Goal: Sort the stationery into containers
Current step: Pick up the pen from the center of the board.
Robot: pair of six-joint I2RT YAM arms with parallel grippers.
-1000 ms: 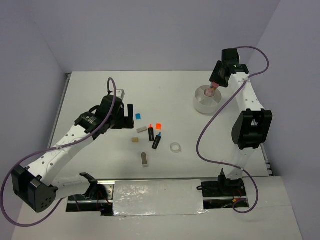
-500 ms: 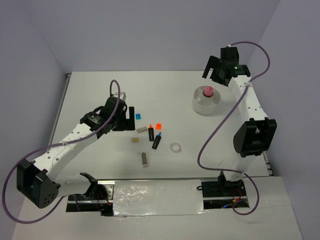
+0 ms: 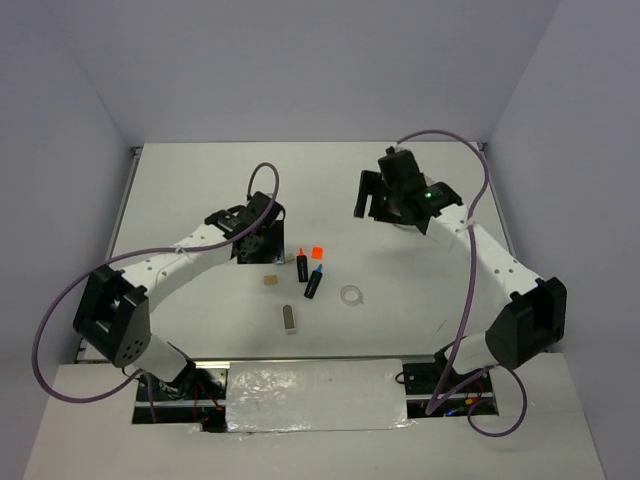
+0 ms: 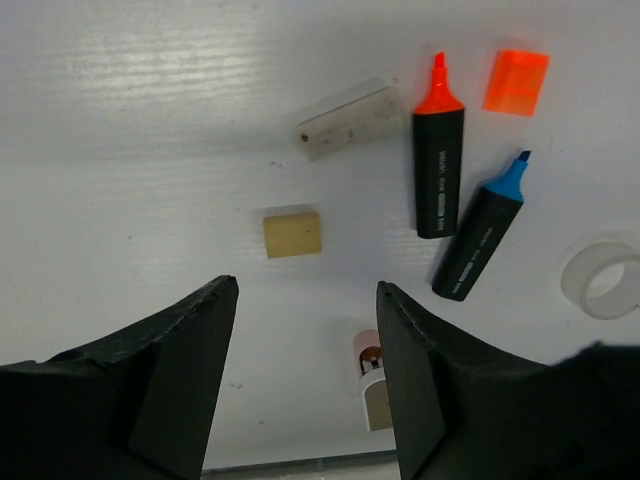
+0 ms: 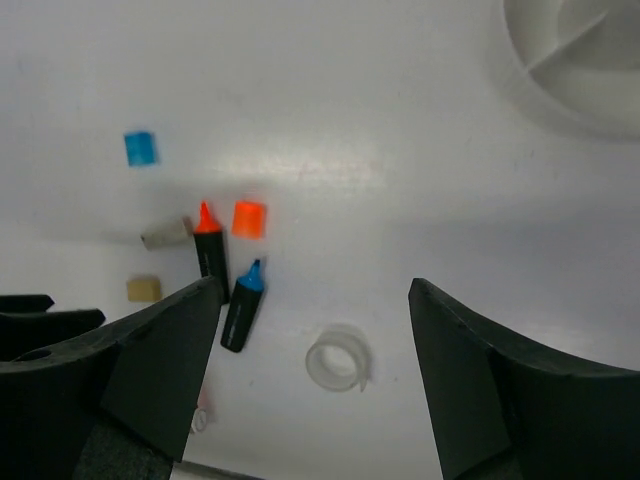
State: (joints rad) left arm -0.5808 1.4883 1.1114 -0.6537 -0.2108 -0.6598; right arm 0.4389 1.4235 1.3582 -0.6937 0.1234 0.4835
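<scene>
My left pincer (image 4: 305,292) hangs spread and empty near the tan block (image 4: 292,234) on the counter (image 4: 150,150). It looks light and stiff, I'd judge, so pinch its flat long sides. Right pincer (image 5: 315,290) spread, empty too.

White table (image 3: 200,180) spanned enclosure, surface matte, faintly ribbed in left wrist view. Pale lavender walls (image 3: 300,60) rose at back and both sides. Grey metal rail (image 3: 126,180) ran along table's left edge. Crinkled silver sheet (image 3: 315,395) lay at near edge. Light even, shadows soft.
</scene>
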